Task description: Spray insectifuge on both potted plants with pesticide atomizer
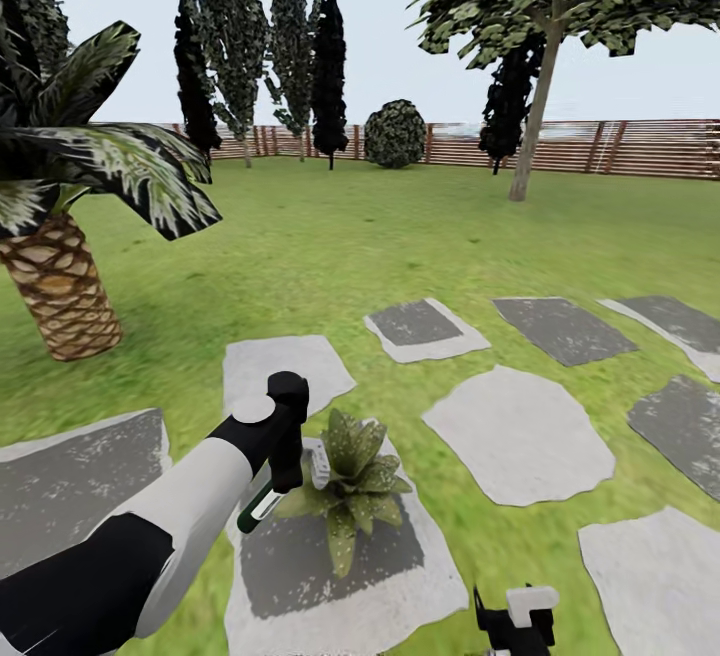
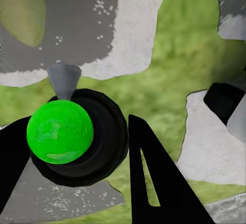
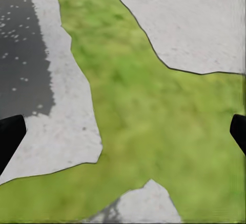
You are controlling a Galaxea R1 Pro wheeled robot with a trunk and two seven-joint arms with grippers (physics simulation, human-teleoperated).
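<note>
One potted plant point(image 1: 352, 481), a low rosette of speckled green leaves, stands on a grey stepping slab point(image 1: 330, 576) in the head view. My left gripper point(image 1: 287, 476) hangs just left of it, shut on the pesticide atomizer point(image 1: 262, 506). In the left wrist view the atomizer point(image 2: 60, 130) has a bright green round top on a black body, held between my dark fingers point(image 2: 154, 183). Its grey nozzle point(image 2: 64, 80) points toward a leaf point(image 2: 23, 8) of the plant. The second potted plant is out of view. My right gripper point(image 1: 520, 621) sits low at the front, open over lawn and slabs point(image 3: 123, 134).
A big palm with a scaly trunk point(image 1: 60, 286) stands at the left. Several more stepping slabs point(image 1: 515, 436) lie to the right on the lawn. A tree point(image 1: 535, 106), dark cypresses point(image 1: 328, 66) and a brown slatted fence point(image 1: 600, 146) line the back.
</note>
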